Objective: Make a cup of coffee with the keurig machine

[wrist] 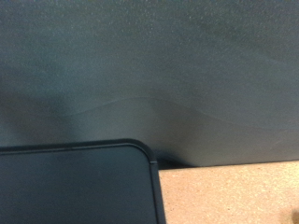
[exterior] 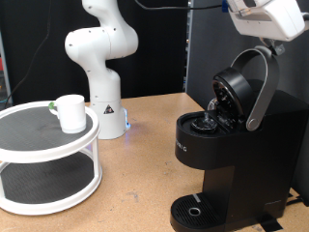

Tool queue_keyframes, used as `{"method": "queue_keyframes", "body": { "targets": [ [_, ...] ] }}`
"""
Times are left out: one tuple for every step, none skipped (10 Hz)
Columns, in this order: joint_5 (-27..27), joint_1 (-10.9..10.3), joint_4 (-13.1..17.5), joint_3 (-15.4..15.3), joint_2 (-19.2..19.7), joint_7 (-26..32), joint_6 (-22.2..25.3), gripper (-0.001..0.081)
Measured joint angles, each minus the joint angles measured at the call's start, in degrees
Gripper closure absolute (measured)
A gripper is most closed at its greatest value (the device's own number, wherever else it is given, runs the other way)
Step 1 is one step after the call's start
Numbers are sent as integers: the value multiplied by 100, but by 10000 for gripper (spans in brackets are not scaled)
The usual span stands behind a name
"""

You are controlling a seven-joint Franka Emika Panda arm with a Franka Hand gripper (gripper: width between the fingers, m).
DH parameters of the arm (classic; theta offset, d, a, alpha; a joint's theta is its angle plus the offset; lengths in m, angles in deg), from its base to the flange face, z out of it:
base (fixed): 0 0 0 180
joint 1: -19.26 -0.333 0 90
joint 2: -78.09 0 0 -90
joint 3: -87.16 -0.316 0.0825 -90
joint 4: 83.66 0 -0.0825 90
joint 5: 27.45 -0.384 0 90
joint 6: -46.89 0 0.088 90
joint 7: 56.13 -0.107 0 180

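1. At the exterior view's left, the cup (exterior: pixel 70 112) stands upright on the top tier of a round white two-tier stand (exterior: pixel 39 145), well apart from the machine.
2. At the right, the keurig machine (exterior: pixel 227 155) stands with its lid raised and the pod chamber exposed.
3. At the top right corner, the gripper (exterior: pixel 271 17) hovers above the lid handle; I cannot tell whether its fingers are spread.
4. Judgement: a careful, vertical approach would avoid knocking the raised lid.

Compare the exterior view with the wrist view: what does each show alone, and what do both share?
Only the exterior view shows the white cup on a round two-tier stand, the black coffee machine with its lid raised, and part of the claw at top right. Only the wrist view shows a dark rounded corner up close. Both show the brown table and a dark backdrop.
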Motion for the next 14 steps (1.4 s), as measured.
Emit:
{"method": "queue_keyframes", "body": {
  "targets": [
    [-39, 8, 0, 52, -30, 183, 42, 805],
    [-95, 23, 0, 129, -83, 388, 153, 805],
    [-105, 46, 2, 208, -162, 534, 325, 805],
    [-80, 75, 9, 282, -225, 616, 521, 805],
    [-3, 112, 18, 333, -267, 629, 667, 805],
    [190, 146, 31, 362, -276, 591, 792, 805],
    [418, 185, 43, 370, -269, 510, 897, 805],
    [661, 220, 83, 370, -269, 382, 969, 805],
    [883, 248, 119, 372, -267, 264, 1033, 805],
    [1055, 287, 147, 380, -266, 220, 1107, 805],
    [1186, 335, 158, 399, -267, 218, 1170, 805],
    [1314, 383, 158, 431, -267, 224, 1220, 805],
    [1440, 436, 154, 461, -266, 242, 1288, 805],
    [1547, 483, 136, 500, -263, 271, 1335, 805]
  ]
}}
